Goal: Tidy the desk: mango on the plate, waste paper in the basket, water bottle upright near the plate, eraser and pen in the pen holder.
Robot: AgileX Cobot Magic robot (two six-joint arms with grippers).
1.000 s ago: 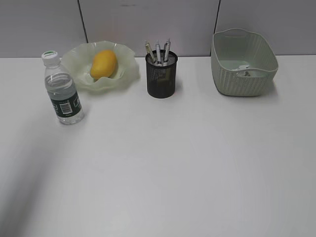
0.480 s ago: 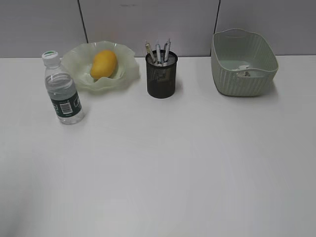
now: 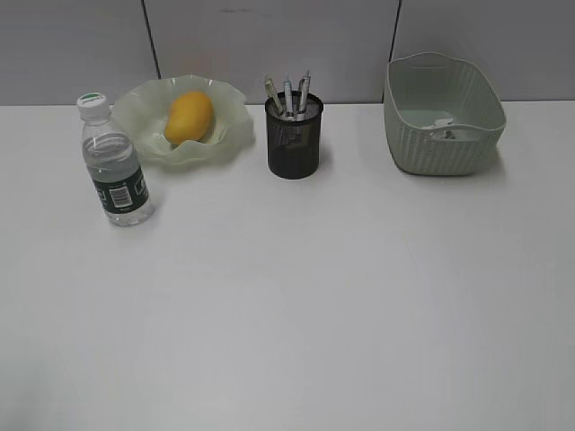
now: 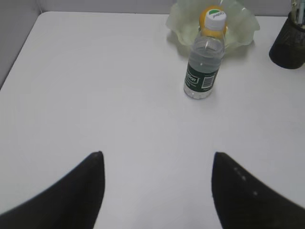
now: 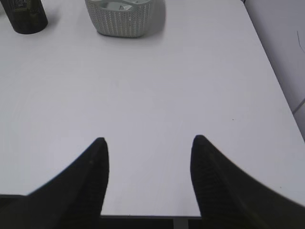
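Water bottle (image 3: pixel 114 164) stands upright, cap at 12 o'clock; waste paper (image 3: pixel 446 128) barely shows inside basket (image 3: pixel 442 115); both grippers' (image 4: pixel 157 160) (image 5: pixel 148 143) jaws spread, empty.

Backdrop: pale grey wall panels (image 3: pixel 269 45) along 12 o'clock, divided by two dark vertical seams (image 3: pixel 150 40). Even, diffuse light casts soft shadows. In the right wrist view, grey wall (image 5: pixel 281 43) at 3 o'clock.
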